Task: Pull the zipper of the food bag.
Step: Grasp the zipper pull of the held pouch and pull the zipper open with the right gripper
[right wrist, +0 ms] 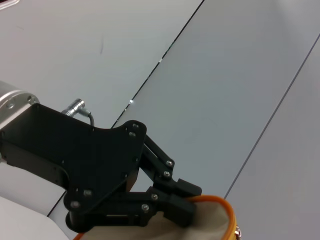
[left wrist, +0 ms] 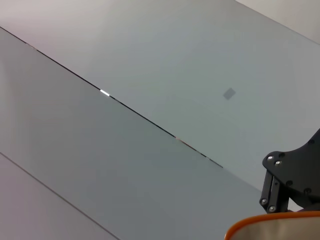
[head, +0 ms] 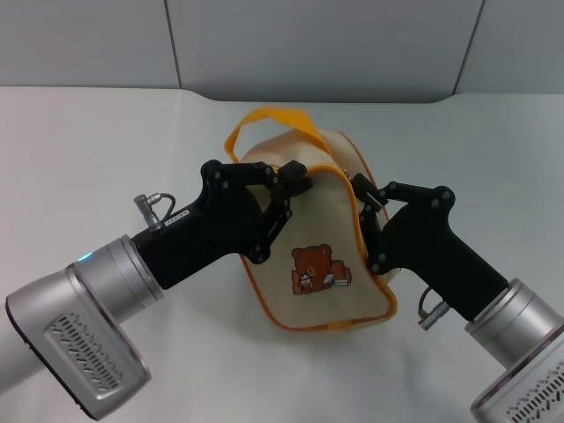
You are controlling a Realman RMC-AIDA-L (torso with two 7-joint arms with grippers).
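The food bag (head: pixel 326 220), beige canvas with orange piping and a brown bear print (head: pixel 317 269), lies on the white table with its loop handle (head: pixel 264 116) at the back. My left gripper (head: pixel 295 181) is shut on the bag's top edge at its left end; the right wrist view shows this gripper (right wrist: pixel 182 205) clamped on the canvas (right wrist: pixel 205 227). The zipper (head: pixel 333 171) runs along the top edge as an orange band. My right gripper (head: pixel 363 196) is shut at the band's right end, over a small metallic pull tab (head: pixel 372 204).
The white table (head: pixel 88 159) extends on all sides of the bag. Grey wall panels (head: pixel 308 44) rise behind it. Both forearms cross the near half of the table, left (head: pixel 132 273) and right (head: pixel 476 282).
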